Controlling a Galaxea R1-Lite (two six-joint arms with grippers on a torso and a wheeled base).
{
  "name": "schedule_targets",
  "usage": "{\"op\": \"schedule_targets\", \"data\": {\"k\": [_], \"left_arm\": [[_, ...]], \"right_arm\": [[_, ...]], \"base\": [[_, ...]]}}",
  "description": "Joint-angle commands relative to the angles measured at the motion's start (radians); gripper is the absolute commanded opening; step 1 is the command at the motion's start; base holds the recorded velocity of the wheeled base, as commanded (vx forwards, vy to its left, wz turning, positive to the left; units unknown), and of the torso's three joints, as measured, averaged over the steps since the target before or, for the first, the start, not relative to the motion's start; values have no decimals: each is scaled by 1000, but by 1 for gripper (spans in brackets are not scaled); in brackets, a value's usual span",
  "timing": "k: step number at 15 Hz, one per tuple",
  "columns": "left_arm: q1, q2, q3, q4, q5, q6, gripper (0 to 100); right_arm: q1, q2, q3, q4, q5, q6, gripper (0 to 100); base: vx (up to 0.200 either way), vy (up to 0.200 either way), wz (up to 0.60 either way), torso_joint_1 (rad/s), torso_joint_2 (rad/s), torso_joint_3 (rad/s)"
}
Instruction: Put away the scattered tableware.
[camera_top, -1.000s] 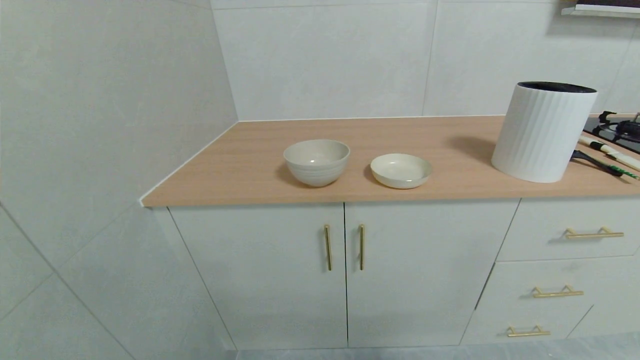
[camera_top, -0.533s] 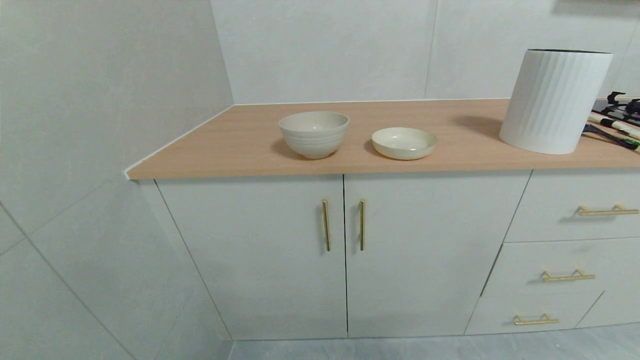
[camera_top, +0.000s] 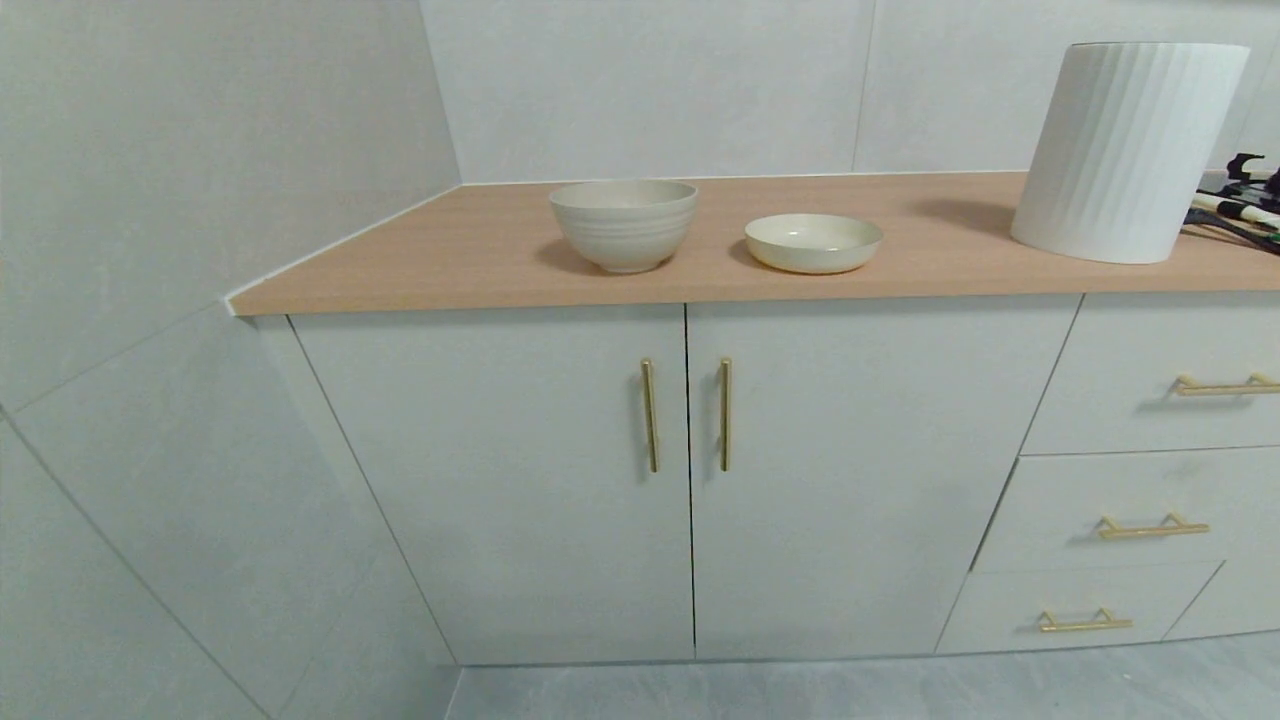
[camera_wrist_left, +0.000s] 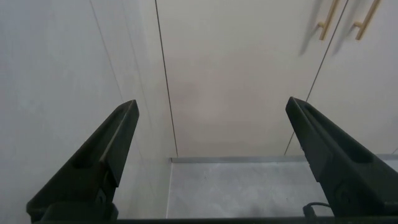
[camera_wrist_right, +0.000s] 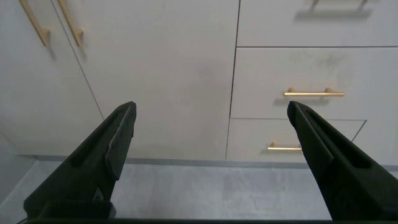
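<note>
A deep beige bowl (camera_top: 624, 224) and a shallow cream dish (camera_top: 812, 242) sit side by side on the wooden countertop (camera_top: 480, 260), the dish to the bowl's right. Below them are two white cabinet doors with vertical gold handles (camera_top: 650, 415) (camera_top: 725, 414). My left gripper (camera_wrist_left: 211, 115) hangs low in front of the left cabinet door, open and empty, with the gold handles (camera_wrist_left: 327, 20) beyond it. My right gripper (camera_wrist_right: 211, 118) is also open and empty, low before the right cabinet door's edge, with the gold drawer handles off to the right.
A tall ribbed white container (camera_top: 1132, 150) stands at the countertop's right, with utensils (camera_top: 1232, 212) behind it. Three drawers with gold handles (camera_top: 1226, 384) lie right of the doors. A tiled wall (camera_top: 150, 300) closes the left side. Grey floor (camera_top: 800, 690) runs below.
The whole head view has shifted: the countertop and bowls sit higher in the picture and more cabinet front and floor show. The bowl and dish keep their places on the counter.
</note>
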Motion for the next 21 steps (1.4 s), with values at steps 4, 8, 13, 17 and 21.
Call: {"op": "schedule_targets", "data": {"k": [4, 8, 13, 17, 21], "left_arm": [[0, 0, 0, 0, 0, 0, 100], [0, 0, 0, 0, 0, 0, 100], [0, 0, 0, 0, 0, 0, 100], [0, 0, 0, 0, 0, 0, 100], [0, 0, 0, 0, 0, 0, 100]], "right_arm": [[-1, 0, 0, 0, 0, 0, 100], [1, 0, 0, -2, 0, 0, 100], [-1, 0, 0, 0, 0, 0, 100], [1, 0, 0, 0, -1, -2, 100], [1, 0, -9, -5, 3, -45, 100]], "base": [[0, 0, 0, 0, 0, 0], [0, 0, 150, -1, 1, 1], [0, 0, 0, 0, 0, 0], [0, 0, 0, 0, 0, 0], [0, 0, 0, 0, 0, 0]]}}
